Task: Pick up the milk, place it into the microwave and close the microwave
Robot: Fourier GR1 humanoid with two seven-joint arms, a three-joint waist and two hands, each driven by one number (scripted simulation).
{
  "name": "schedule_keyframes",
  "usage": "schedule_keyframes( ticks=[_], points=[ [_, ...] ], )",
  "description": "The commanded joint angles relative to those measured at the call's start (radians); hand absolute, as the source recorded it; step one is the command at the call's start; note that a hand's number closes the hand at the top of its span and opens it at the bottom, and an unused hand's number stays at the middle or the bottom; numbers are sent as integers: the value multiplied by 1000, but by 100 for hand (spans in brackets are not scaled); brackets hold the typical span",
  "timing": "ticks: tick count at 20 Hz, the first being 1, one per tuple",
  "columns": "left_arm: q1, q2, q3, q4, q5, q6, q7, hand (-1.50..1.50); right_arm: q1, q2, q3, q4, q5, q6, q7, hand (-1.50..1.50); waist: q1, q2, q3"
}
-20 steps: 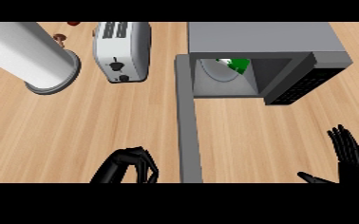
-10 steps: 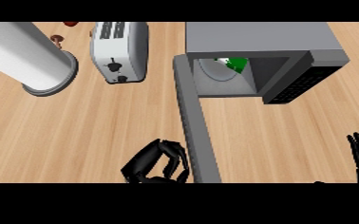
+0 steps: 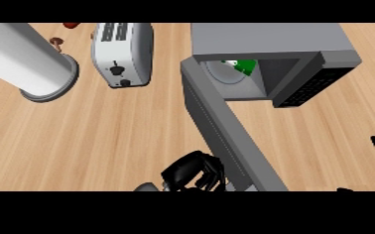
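At the near edge, the left hand (image 3: 192, 172) shows with its fingers curled, holding nothing, just beside or touching the outer end of the microwave door (image 3: 227, 129). Of the right hand, only a dark tip shows at the right edge, so I cannot tell its state. The grey door stands angled open over the wooden table (image 3: 102, 134). Beyond, the microwave (image 3: 271, 54) holds the milk (image 3: 243, 65), a green-and-white carton on the turntable. Farther left stand a toaster (image 3: 122, 53) and a large white cylinder (image 3: 33, 62).
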Motion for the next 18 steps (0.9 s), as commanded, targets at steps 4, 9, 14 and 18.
schedule_keyframes(
  ticks=[4, 9, 14, 18],
  points=[
    [-129, -7, -217, 54, 230, 217, -74, 150, 5, -14, 37, -102, -32, 116, -8, -150, -33, 4, -3],
    [-189, -6, -293, 51, 316, 351, -80, -150, 3, 1, 63, -194, -62, 113, 27, -150, -78, 6, -5],
    [-288, -6, -306, 84, 404, 432, -93, 150, -38, -15, 83, -210, -67, 105, 67, -150, -109, 19, -5],
    [-359, -6, -299, 91, 469, 483, -69, 150, -34, -31, 101, -282, -81, 111, 104, -150, -150, 18, -7]
  ],
)
